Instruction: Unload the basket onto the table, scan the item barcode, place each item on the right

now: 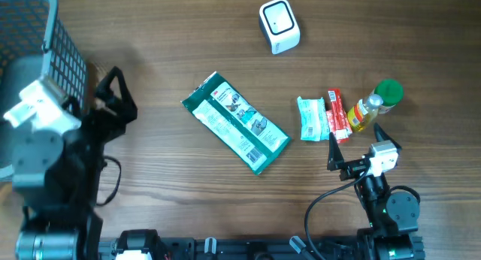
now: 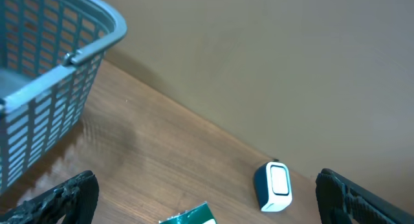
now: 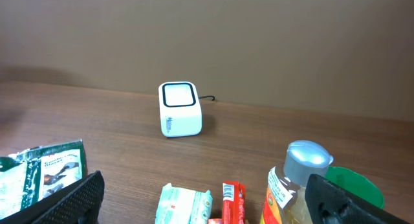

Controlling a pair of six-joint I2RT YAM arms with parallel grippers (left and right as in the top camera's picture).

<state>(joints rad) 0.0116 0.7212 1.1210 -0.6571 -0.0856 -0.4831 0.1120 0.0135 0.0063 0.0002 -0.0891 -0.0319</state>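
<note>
The white barcode scanner (image 1: pixel 279 25) stands at the far middle of the table, also seen as the scanner (image 2: pixel 273 186) and the scanner (image 3: pixel 179 109). A green pack of work gloves lies flat mid-table. A pale green packet (image 1: pixel 311 119), a red packet (image 1: pixel 337 115) and a yellow bottle (image 1: pixel 366 112) lie together at the right. My left gripper (image 1: pixel 119 95) hangs open beside the basket, empty. My right gripper (image 1: pixel 359 143) is open just in front of the small items, holding nothing. In the right wrist view the pale packet (image 3: pixel 184 204) and red packet (image 3: pixel 233 201) lie between its fingers (image 3: pixel 65 201).
A blue-grey mesh basket (image 1: pixel 30 49) fills the far left corner; its rim (image 2: pixel 45 88) rises close to my left gripper. A green round lid or cup (image 1: pixel 388 92) sits behind the bottle. A cable runs from the scanner toward the back edge.
</note>
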